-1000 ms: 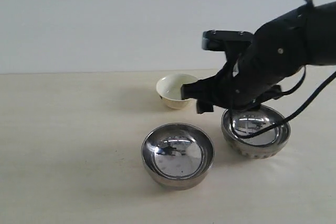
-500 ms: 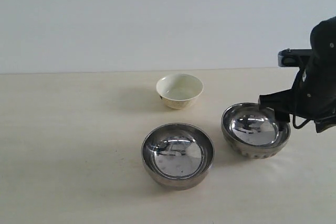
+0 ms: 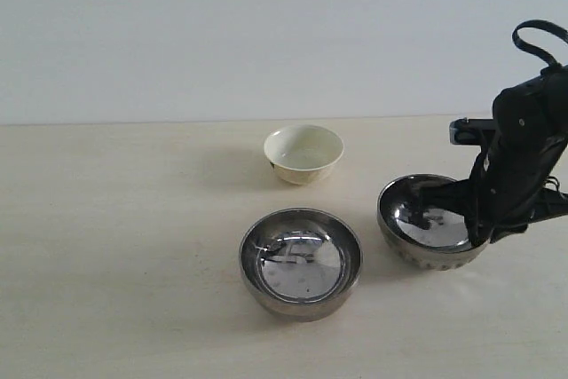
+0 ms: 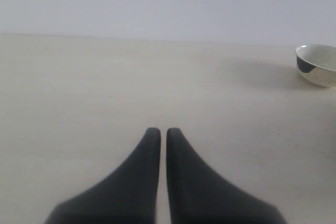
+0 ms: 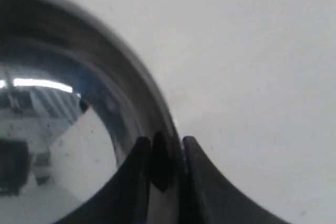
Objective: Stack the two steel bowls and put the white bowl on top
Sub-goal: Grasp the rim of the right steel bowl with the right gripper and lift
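Observation:
Two steel bowls sit on the pale table. The smooth one [image 3: 300, 264] is front centre; the one with a textured lower side [image 3: 426, 219] is to its right. The small cream white bowl [image 3: 303, 153] stands upright behind them and also shows far off in the left wrist view [image 4: 317, 66]. My right gripper [image 3: 479, 232] reaches down onto the right side of the textured bowl's rim. In the right wrist view its jaws [image 5: 164, 142] are closed across the rim of that bowl [image 5: 63, 129], one finger inside and one outside. My left gripper [image 4: 159, 130] is shut and empty over bare table.
The table [image 3: 115, 246] stretches pale and flat to the left and front of the bowls. A plain light wall rises behind it. The right arm's black cable [image 3: 537, 37] loops above the wrist.
The right arm swung from over the white bowl to the right, then came down onto the textured steel bowl's right rim, and its jaws now straddle that rim. The bowls stay where they were.

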Robot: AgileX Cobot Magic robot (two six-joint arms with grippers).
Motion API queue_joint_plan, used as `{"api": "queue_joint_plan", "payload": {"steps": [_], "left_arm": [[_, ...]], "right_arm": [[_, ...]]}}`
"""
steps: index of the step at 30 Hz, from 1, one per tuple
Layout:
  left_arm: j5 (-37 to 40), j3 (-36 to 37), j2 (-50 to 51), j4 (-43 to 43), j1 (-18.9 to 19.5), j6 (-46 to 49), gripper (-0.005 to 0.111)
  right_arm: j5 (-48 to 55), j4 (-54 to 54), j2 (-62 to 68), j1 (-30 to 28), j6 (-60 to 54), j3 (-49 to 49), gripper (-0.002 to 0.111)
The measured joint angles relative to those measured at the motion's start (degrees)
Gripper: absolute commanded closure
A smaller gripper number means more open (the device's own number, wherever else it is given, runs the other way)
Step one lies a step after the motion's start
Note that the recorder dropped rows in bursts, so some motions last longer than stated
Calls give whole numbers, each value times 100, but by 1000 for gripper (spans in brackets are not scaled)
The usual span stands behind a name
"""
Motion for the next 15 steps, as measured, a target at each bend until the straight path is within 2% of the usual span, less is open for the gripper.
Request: {"api": "queue_joint_plan", "payload": {"steps": [9, 15], "left_arm": [[0, 0, 0, 0, 0, 0, 103], [0, 0, 0, 0, 0, 0, 103]], "right_arm": [[-16, 90, -258, -14, -72, -29, 108], [136, 142, -888, -14, -212, -3, 108]]}}
